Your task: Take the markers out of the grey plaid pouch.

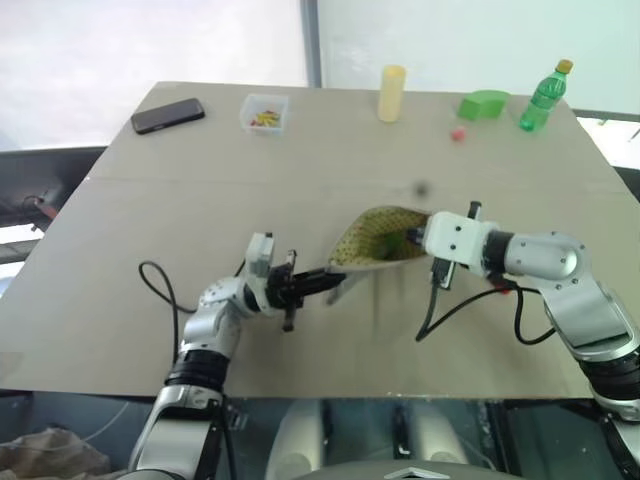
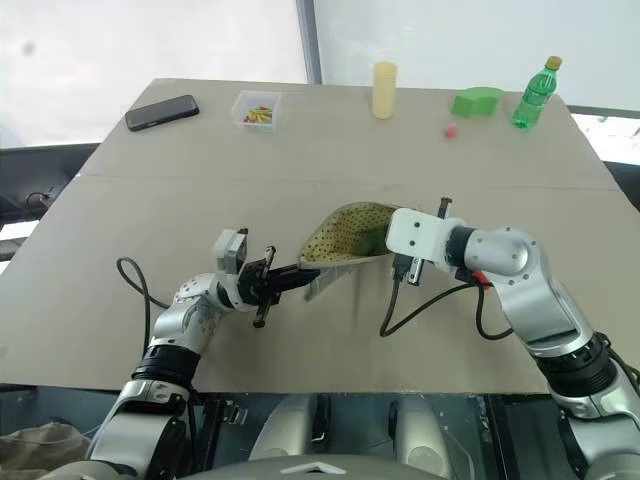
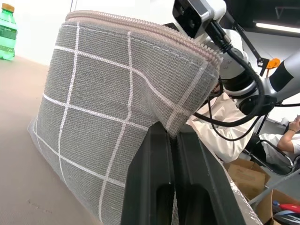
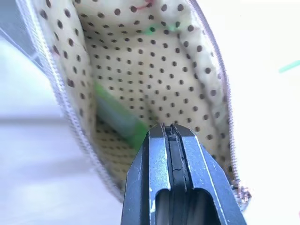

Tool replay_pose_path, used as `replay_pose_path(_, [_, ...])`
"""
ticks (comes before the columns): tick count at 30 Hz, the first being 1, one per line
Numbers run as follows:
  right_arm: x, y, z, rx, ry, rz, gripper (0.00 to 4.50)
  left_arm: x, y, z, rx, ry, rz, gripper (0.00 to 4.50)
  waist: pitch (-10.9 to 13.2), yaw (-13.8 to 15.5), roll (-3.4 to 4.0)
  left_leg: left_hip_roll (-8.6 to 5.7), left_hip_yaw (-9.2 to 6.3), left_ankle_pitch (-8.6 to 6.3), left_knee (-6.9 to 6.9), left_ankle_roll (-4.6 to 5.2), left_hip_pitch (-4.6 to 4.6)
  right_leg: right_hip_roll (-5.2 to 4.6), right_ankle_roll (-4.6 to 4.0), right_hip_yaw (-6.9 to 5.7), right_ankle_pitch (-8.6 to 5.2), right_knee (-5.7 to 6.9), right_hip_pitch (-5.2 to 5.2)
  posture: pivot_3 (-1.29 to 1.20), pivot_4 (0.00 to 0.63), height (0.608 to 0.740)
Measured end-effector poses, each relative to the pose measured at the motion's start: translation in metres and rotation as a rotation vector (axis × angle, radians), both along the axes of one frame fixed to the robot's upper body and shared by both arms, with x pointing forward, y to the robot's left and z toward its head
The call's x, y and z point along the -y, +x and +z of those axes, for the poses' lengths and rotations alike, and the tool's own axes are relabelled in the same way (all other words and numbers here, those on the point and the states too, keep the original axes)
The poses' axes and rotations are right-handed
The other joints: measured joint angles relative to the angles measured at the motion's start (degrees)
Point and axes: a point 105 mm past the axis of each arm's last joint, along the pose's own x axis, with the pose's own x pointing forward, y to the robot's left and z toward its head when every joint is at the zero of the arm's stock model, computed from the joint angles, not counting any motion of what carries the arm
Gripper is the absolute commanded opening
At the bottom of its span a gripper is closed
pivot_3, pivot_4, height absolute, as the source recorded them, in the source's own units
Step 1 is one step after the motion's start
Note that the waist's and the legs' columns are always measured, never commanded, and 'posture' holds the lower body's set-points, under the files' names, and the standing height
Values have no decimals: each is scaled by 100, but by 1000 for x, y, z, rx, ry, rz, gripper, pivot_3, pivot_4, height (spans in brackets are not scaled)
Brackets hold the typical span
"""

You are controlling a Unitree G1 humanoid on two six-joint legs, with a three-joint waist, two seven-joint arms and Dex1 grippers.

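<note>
My worry here is the pinch on the pouch. My left hand (image 1: 322,281) is clamped on the side edge of the grey plaid pouch (image 3: 108,117), near its zippered mouth, and that small bite of fabric is all that props the pouch up off the bench (image 1: 120,250) with its mouth gaping toward my right side. If the cloth slides out of those closed fingers, I judge the pouch would flop flat and the opening would fold shut over what's inside.

The second risk is at the mouth. My right hand (image 4: 171,133) sits at the opening with its fingers pressed fully together. From the right wrist view I can see a green marker (image 4: 119,121) lying deep against the dotted lining, beside the fingertips, but I can't say anything is caught between them; they look shut on nothing. If I pull back now I may come away empty, or snag the lining or zipper edge and tug the pouch out of the left hand's grip.

As for pose: my left forearm lies low over the bench, hand pointing across toward the right and slightly up. My right arm comes in from the right with the elbow out, wrist angled down and leftward into the pouch's mouth.
</note>
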Motion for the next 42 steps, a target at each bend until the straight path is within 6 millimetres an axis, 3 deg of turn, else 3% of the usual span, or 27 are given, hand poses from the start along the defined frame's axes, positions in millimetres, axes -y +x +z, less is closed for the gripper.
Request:
replay_pose_path(3, [0,-2,2,-33,24,-9,47,-1,0,0,1,-3,-8,0,0,-1,0,0,-1,0,-3,0,-1,0,0,0,0,-3,-2,0,150,740])
replay_pose_path(4, [-2,-4,2,-63,38,-2,277,-1,-1,1,4,-5,-10,0,0,-1,-1,1,-1,0,-3,0,-2,0,0,0,0,-3,-1,0,150,740])
replay_pose_path(7, [-8,-5,3,-56,2,35,1137,-2,-1,2,6,-8,-17,0,1,-8,0,0,-1,0,-3,0,-2,-1,0,0,0,-3,-3,0,150,740])
replay_pose_path(10, [-17,-2,-6,7,-116,103,2577,-1,-2,1,-9,-11,-29,0,1,-29,0,-5,-1,0,-3,0,-2,-3,0,0,0,-3,-3,0,150,740])
replay_pose_path(16, [-64,11,-44,81,-305,306,2577,8,-8,4,-59,-38,-86,0,3,-50,0,-6,0,0,-4,0,-4,4,1,2,0,-3,-7,0,150,740])
replay_pose_path(19, [-70,12,-47,93,-338,343,2577,12,-12,5,-68,-43,-111,0,3,-11,-1,-8,-4,0,-4,0,-16,4,1,-4,0,-4,-7,0,150,740])
replay_pose_path(23, [-50,10,-44,25,-412,330,2577,15,-20,10,-118,-78,-165,0,3,11,0,-15,-8,1,13,2,-67,2,2,-6,2,-2,-37,0,150,740])
replay_pose_path(26, [-15,-8,-27,-80,-489,301,2577,23,-32,19,-224,-123,-280,0,8,81,3,-15,-11,0,16,3,-66,-3,2,-9,1,-5,-37,0,150,740])
replay_pose_path(30, [-2,-29,-9,-160,-513,268,2577,35,-35,30,-276,-193,-350,0,9,90,5,-4,-17,0,15,2,-60,11,2,-15,0,-1,-40,0,150,740])
replay_pose_path(34, [-5,-28,-10,-174,-490,234,2577,34,-24,29,-285,-202,-311,0,7,63,5,1,-18,1,15,1,-55,23,1,-19,1,1,-41,0,150,740])
replay_pose_path(42, [-20,-11,-51,-167,-521,239,2577,31,-14,15,-315,-121,-245,0,3,56,6,-10,-6,1,16,0,-57,16,0,-15,1,-1,-37,0,150,740])
